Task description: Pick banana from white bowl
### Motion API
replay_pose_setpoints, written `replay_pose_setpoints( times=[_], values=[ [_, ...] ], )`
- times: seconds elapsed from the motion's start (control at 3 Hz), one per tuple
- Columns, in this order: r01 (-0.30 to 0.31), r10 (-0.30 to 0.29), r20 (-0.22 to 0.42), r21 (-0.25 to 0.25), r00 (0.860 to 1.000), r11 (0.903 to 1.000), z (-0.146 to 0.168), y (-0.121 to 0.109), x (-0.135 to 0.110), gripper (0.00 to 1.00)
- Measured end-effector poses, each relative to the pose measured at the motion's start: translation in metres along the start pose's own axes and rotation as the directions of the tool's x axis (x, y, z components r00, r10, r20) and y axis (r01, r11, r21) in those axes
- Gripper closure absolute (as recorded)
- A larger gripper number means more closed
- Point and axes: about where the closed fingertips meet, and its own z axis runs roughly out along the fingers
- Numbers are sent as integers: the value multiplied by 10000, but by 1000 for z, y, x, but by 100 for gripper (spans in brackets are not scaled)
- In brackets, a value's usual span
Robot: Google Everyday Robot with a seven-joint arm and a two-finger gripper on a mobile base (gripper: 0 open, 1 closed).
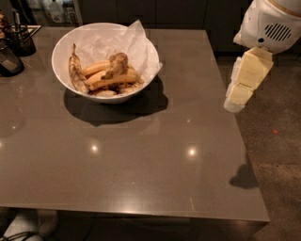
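Observation:
The white bowl (59, 47), lined with crumpled white paper, stands at the far left part of the brown table (141, 155). The banana (115, 64), stubby and mottled tan-brown, lies on top of two smooth yellow-orange bananas (113, 80) in the bowl. A thin blackened banana (75, 73) leans on the bowl's left wall. My gripper (241, 87), cream-coloured below the white arm housing, hangs over the table's right edge, well to the right of the bowl and holding nothing that I can see.
Dark containers (13, 47) stand at the table's far left corner. Bottles (55, 9) sit behind the table. The speckled floor (277, 155) lies to the right. The arm's shadow (244, 178) falls at the right edge.

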Motion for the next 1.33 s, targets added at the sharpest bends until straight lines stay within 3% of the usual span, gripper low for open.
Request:
replay_pose_setpoints(
  times=[0.33,0.67,1.0,1.33],
  values=[
    [-731,735,121,-351,9972,9967,9,-23,-47,0],
    [-833,872,499,-756,9949,9937,28,-43,-113,0],
    [-727,770,885,-508,9931,9961,28,-50,-129,0],
    [-1573,1699,1330,-1000,9765,9825,39,-58,-143,0]
  ],
)
